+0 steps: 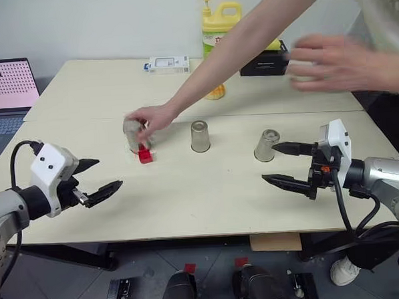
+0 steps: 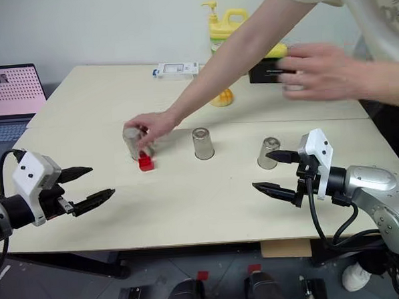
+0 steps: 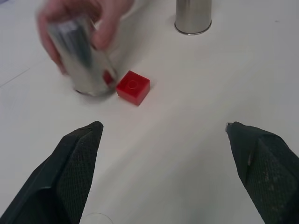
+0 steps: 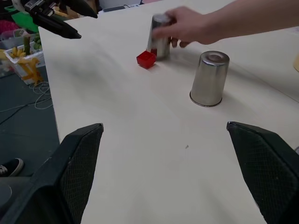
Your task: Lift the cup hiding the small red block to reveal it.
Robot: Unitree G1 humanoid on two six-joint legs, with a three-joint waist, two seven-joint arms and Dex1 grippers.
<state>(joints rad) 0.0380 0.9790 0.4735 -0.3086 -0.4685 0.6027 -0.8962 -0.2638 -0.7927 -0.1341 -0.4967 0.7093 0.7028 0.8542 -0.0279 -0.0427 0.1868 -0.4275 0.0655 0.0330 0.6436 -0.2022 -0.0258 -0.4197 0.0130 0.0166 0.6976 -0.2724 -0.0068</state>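
**Already uncovered: a person's hand tilts the left cup beside the red block**

Plainly, three metal cups stand in a row across the pale desk (image 1: 209,209); a person's hand (image 1: 151,118) grips the left cup (image 1: 133,135) and holds it tilted, just beside the small red block (image 1: 145,154), which lies bare on the desk at the cup's near side; the middle cup (image 1: 199,136) stands upside down, well apart from the block; the right cup (image 1: 266,145) stands flat on the desk, near the right end effector (image 1: 285,162), whose fingers are spread wide and hold nothing; the left end effector (image 1: 94,178) hovers at the near left, jaws likewise wide and empty, pointing toward the block; the person's other hand (image 1: 335,63) hangs blurred over the far right; a yellow soap bottle (image 1: 218,24) stands at the far edge; a laptop (image 1: 8,92) sits at the far left.
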